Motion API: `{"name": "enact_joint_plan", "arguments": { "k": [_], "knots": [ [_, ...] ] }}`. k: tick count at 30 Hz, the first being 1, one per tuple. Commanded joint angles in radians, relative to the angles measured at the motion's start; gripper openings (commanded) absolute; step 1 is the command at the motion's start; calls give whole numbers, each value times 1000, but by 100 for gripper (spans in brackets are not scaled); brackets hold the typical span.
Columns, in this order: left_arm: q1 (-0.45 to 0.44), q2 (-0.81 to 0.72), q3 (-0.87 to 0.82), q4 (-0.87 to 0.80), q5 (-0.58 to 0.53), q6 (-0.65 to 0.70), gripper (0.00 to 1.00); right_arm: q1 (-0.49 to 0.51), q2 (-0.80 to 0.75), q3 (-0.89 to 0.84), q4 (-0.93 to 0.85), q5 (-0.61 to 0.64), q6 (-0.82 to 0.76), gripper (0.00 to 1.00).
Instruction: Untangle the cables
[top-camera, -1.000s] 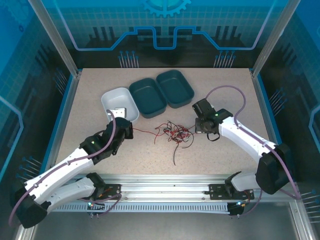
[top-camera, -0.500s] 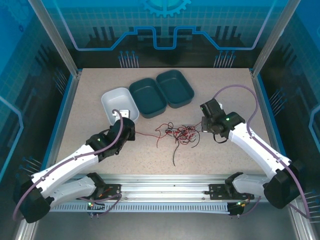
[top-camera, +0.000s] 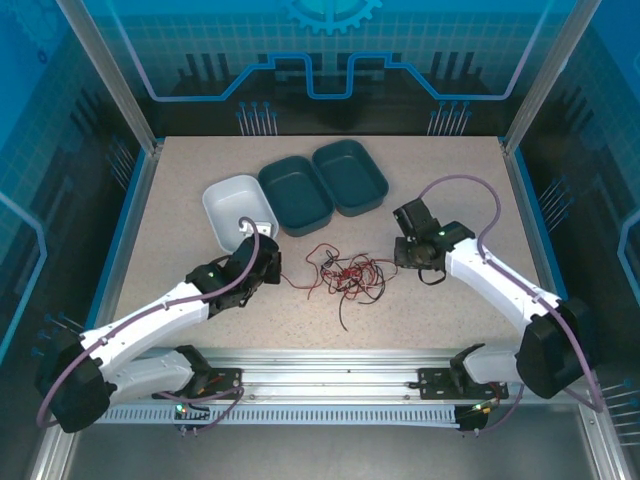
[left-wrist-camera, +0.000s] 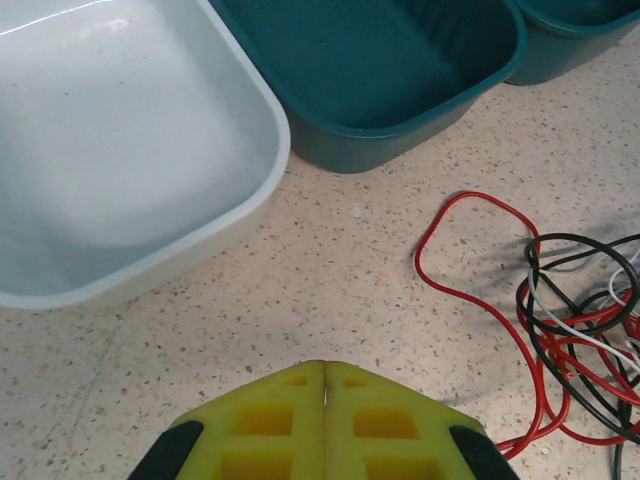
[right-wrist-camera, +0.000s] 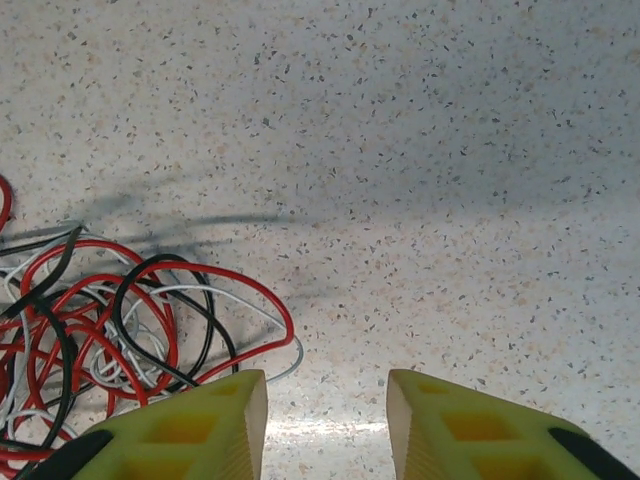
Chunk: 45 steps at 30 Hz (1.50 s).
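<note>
The cables (top-camera: 350, 272) lie in a loose red, black and whitish tangle on the speckled table, mid-front. My left gripper (top-camera: 272, 270) is just left of the tangle, shut, and nothing shows between its yellow tips (left-wrist-camera: 325, 365). A red cable (left-wrist-camera: 470, 250) loops ahead of it, and a red strand runs in under its right finger. My right gripper (top-camera: 408, 256) stands at the tangle's right edge, open. Only bare table shows between its jaws (right-wrist-camera: 325, 385), with the cables (right-wrist-camera: 110, 330) just left of its left finger.
A white bin (top-camera: 212, 200) stands behind the left gripper, close ahead in the left wrist view (left-wrist-camera: 150, 150). Beside it are two teal bins (top-camera: 272, 178) (top-camera: 375, 175). The metal rail (top-camera: 330, 360) runs along the near edge.
The right gripper has opened and swung out right, then back toward the tangle. The left gripper has moved right, closer to the cables, still shut. The tangle has bunched slightly.
</note>
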Motion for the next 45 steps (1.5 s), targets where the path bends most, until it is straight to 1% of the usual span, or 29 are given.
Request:
{"name": "enact_joint_plan", "arguments": {
  "k": [1, 5, 9, 14, 17, 22, 25, 27, 35, 39, 42, 45],
  "knots": [
    [7, 3, -5, 25, 34, 0, 0, -62, 9, -36, 60, -118, -12, 38],
    [7, 2, -4, 28, 42, -5, 0, -108, 40, -81, 155, -272, -50, 38],
    [6, 1, -5, 30, 52, -7, 0, -140, 108, -81, 207, -350, -107, 38],
    [8, 1, -9, 29, 57, -16, 0, -157, 194, -50, 214, -371, -158, 38],
    [7, 3, -9, 30, 57, -23, 0, -158, 240, -35, 212, -377, -171, 37],
    [6, 6, -7, 27, 52, -25, 0, -157, 293, -29, 245, -420, -172, 35],
    [8, 10, -6, 27, 52, -26, 0, -152, 303, -19, 248, -412, -172, 33],
    [7, 14, -6, 27, 56, -26, 0, -147, 298, -10, 245, -397, -174, 32],
    [8, 26, -5, 41, 58, -28, 0, -113, 269, -8, 263, -333, -184, 37],
    [7, 33, -6, 44, 61, -31, 0, -80, 288, 11, 238, -258, -190, 38],
    [7, 34, -5, 44, 59, -29, 0, -71, 303, 22, 227, -237, -197, 36],
    [8, 33, -5, 44, 57, -29, 0, -64, 305, 27, 226, -236, -200, 31]
  ]
}}
